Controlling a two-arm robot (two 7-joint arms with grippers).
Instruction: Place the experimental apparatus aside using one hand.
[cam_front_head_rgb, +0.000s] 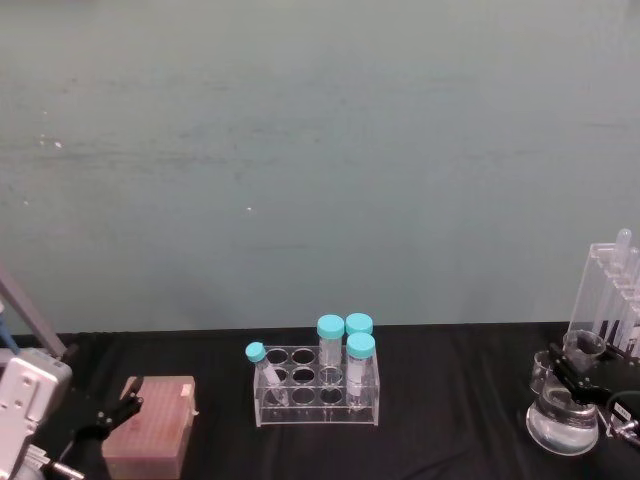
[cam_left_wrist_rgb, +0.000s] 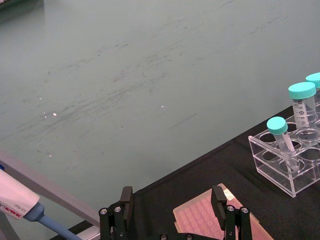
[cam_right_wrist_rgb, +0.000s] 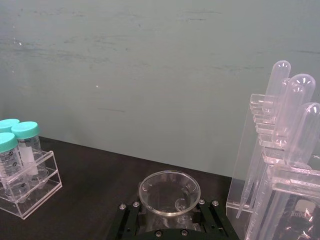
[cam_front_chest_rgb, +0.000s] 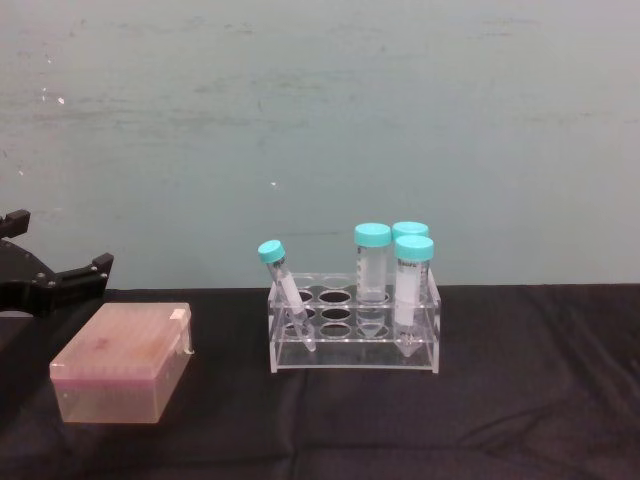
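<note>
At the table's right end stands the experimental apparatus. Its large conical flask (cam_front_head_rgb: 562, 424) has my right gripper (cam_front_head_rgb: 573, 383) shut around its neck. In the right wrist view the flask's round mouth (cam_right_wrist_rgb: 169, 186) sits between the black fingers (cam_right_wrist_rgb: 127, 219) of the right gripper (cam_right_wrist_rgb: 169, 218). A small glass beaker (cam_front_head_rgb: 541, 369) stands just left of the flask. The tall clear rack of long tubes (cam_front_head_rgb: 608, 300) (cam_right_wrist_rgb: 281, 165) is right behind it. My left gripper (cam_front_head_rgb: 117, 408) (cam_left_wrist_rgb: 172, 201) (cam_front_chest_rgb: 58, 246) hangs open at the far left, by a pink box.
A pink tip box (cam_front_head_rgb: 150, 426) (cam_front_chest_rgb: 122, 361) lies front left. A clear tube rack (cam_front_head_rgb: 318, 386) (cam_front_chest_rgb: 352, 332) with teal-capped tubes stands mid-table. A pipette (cam_left_wrist_rgb: 20, 206) and a grey bar lie at the left edge. Black cloth (cam_front_head_rgb: 460, 400) covers the table before a green wall.
</note>
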